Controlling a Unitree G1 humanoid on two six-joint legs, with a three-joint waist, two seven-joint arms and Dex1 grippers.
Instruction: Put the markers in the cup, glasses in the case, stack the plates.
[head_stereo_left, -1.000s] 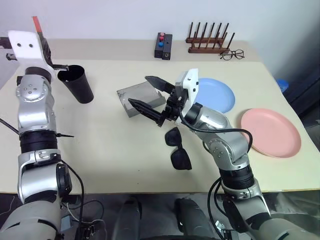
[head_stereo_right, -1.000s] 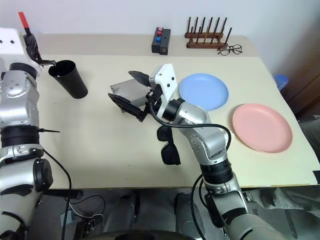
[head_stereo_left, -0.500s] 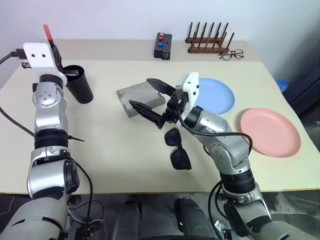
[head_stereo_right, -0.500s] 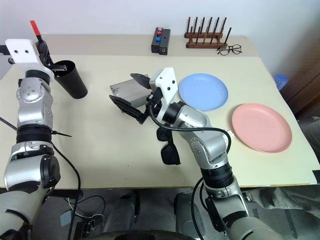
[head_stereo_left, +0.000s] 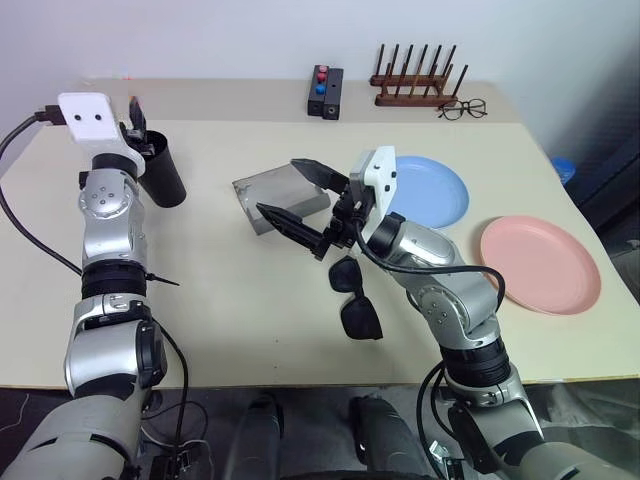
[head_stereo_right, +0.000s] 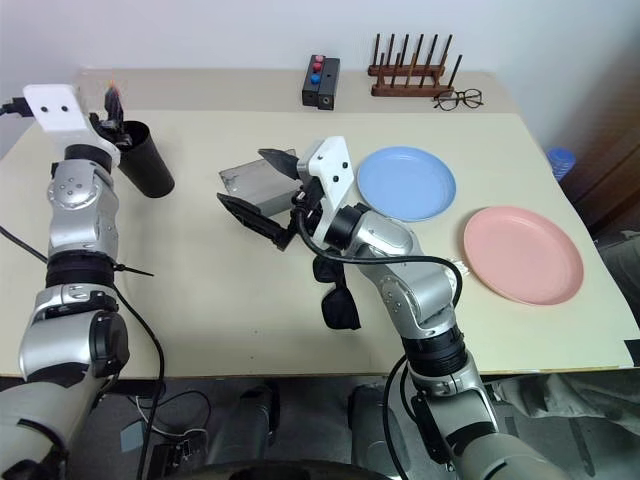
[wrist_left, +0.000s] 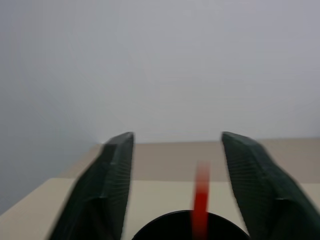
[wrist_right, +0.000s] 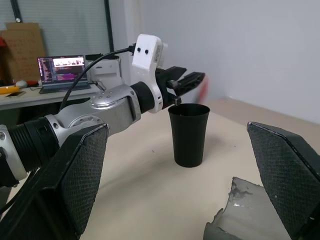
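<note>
The black cup (head_stereo_left: 160, 172) stands at the table's far left. Just above its mouth my left gripper (head_stereo_left: 134, 112) is open. A red-capped marker (wrist_left: 201, 197) shows as a blurred streak between the fingers, touching neither, right over the cup's rim (wrist_left: 190, 224). My right gripper (head_stereo_left: 280, 185) is open and empty, hovering over the grey case (head_stereo_left: 252, 196) in the middle. The black glasses (head_stereo_left: 357, 300) lie on the table nearer me, below that arm. A light blue plate (head_stereo_left: 432, 190) and a pink plate (head_stereo_left: 540, 262) lie apart on the right.
At the back edge stand a black box with red and blue buttons (head_stereo_left: 327, 90), a wooden peg rack (head_stereo_left: 418, 82) and wire-rimmed spectacles (head_stereo_left: 463, 108). Bare tabletop lies between the cup and the case.
My left gripper has sunk toward the cup's mouth and its fingers have opened. The marker's red cap, which stuck up above them, now sits lower over the cup. The right arm has kept still.
</note>
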